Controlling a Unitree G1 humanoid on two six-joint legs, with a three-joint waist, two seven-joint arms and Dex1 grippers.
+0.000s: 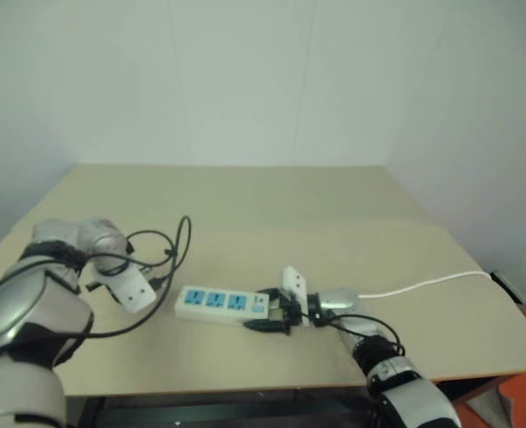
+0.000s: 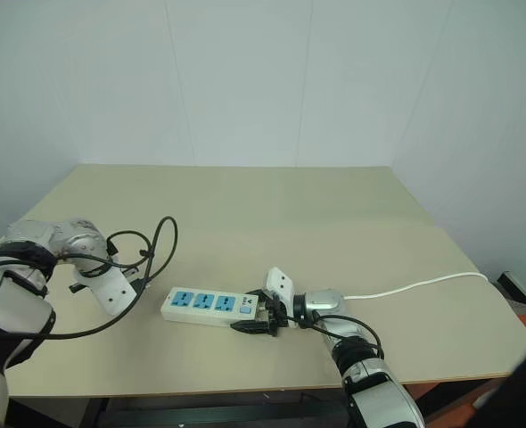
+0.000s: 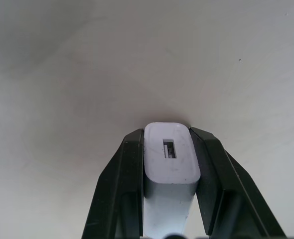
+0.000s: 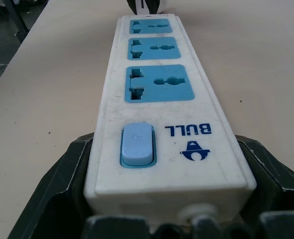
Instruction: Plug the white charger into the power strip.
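Left tool (image 3: 169, 149): clenched on the white charger (image 3: 170, 159); black fingers (image 3: 122, 179) press both flanks of the block. Its slotted end face looks up at the wrist camera, so the prongs presumably point down at the bench; prongs not visible.

Right tool (image 4: 169, 199): jaws stand wide on either side of the switch end of the power strip (image 4: 162, 89), hugging its two long sides; reads as a steadying hold on the strip.

Power strip, place: lies flat on the bench (image 1: 272, 205), nearer the front edge, about midway between the left and right edges. Cord (image 1: 423, 285) runs off toward the right edge.

Long axis: strip runs roughly parallel to the front edge, three blue sockets in a row, switch end toward the right arm.

Charger, place: held over the bench toward the left edge, just off the free end of the strip, apart from it.

Key relation: sockets lie to the right of the left tool, toward the bench's middle; the end socket is nearest the charger. Left arm carries the plug, right arm braces.

Judgement: next move wants the charger carried over a socket with prongs squared to its slots, then pressed down.

Risk: strip sliding if the brace is loose.
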